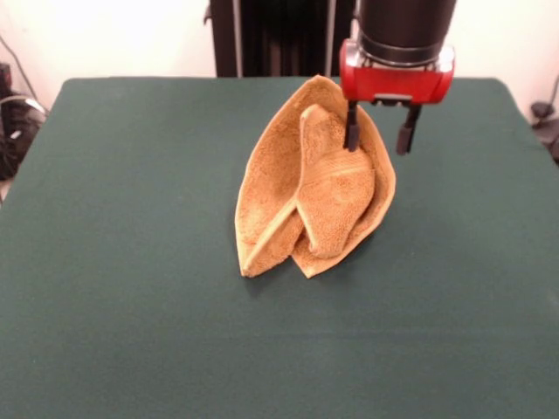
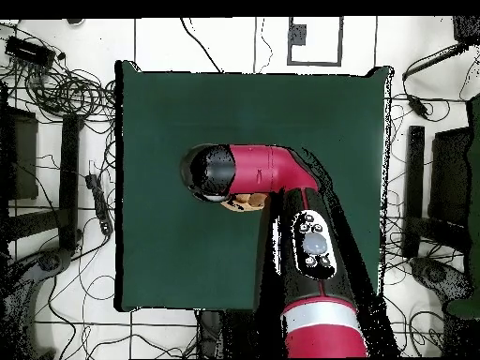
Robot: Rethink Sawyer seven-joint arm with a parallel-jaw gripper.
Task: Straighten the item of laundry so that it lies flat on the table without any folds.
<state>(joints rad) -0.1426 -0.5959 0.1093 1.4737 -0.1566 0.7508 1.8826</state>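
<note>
The golden-orange towel (image 1: 314,188) lies folded over on itself in the middle of the dark green table (image 1: 131,279), with several flaps overlapping and a pointed lower end. My gripper (image 1: 377,147) hangs over the towel's upper right part with its two black fingers apart. The left finger (image 1: 352,131) shows in front of the towel and the right finger is over the green cloth just past the towel's right edge. Nothing is held. In the overhead view the arm's wrist (image 2: 211,173) hides the gripper, and only a sliver of the towel (image 2: 249,202) shows on the table (image 2: 169,112).
The black pedestal (image 1: 271,39) stands behind the table's far edge. In the overhead view cables (image 2: 66,89) and dark stands (image 2: 441,178) lie on the floor around the table. The red arm (image 2: 314,253) reaches over the table's bottom right part.
</note>
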